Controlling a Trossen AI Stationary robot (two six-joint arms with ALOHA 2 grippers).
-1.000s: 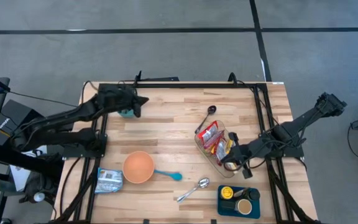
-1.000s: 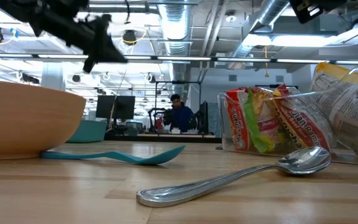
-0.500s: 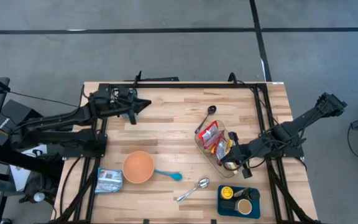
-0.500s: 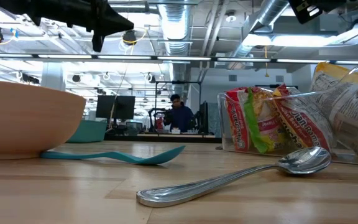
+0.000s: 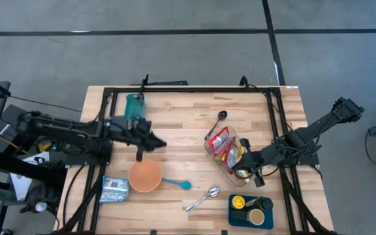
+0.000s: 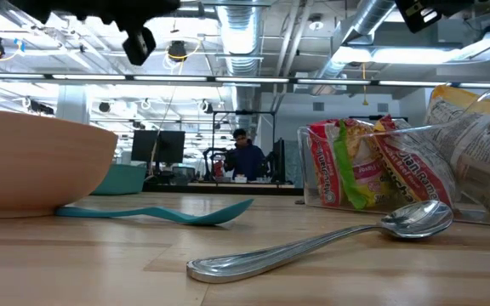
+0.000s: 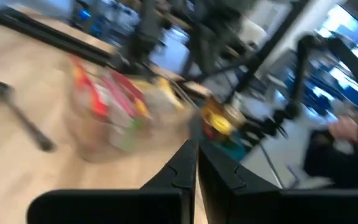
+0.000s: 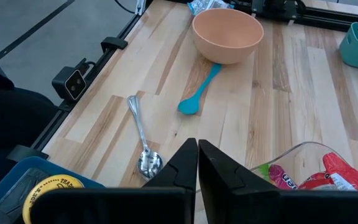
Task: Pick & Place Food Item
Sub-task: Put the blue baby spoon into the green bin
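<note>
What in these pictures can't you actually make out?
- Left wrist view: motion blur hides what the packets in the clear container are.
- High view: the blue tray's contents are too small to identify.
- Low view: the bowl is cut off by the edge.

On your table you have three spoons: one shiny metal spoon (image 5: 203, 198) at 6 o'clock, one blue spoon (image 5: 177, 183) beside it toward 7, and one dark spoon (image 5: 217, 123) near the middle, toward 1. You have one orange bowl (image 5: 145, 175) at 7 o'clock. You have one clear box (image 5: 226, 154) of snack packets at 4 o'clock. You have one teal cup (image 5: 134, 104) at 11, one blue tray (image 5: 250, 210) at 5, and one silver packet (image 5: 115, 189) at 8.
</note>
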